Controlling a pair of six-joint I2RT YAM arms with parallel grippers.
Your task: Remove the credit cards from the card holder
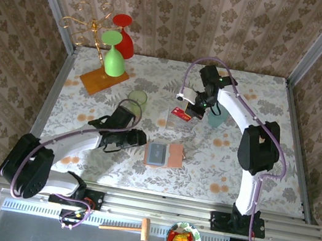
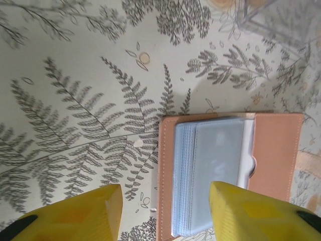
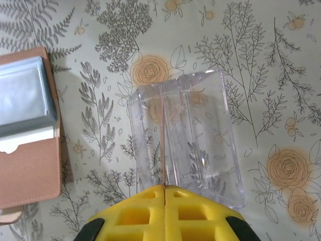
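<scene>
We log: left end effector (image 2: 163, 203) released | tan leather card holder (image 1: 164, 155) lies open on worktop (image 1: 262, 113), at its 3 o'clock | right end effector (image 3: 164, 188) clenched on thin red plastic credit card (image 1: 180, 113) over clear plastic box (image 3: 200, 130).

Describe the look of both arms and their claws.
The left arm and right arm each have white links, black joints and a looping purple cable. The left claw and right claw have blocky yellow fingers with black trim; the right's show square recesses.
</scene>
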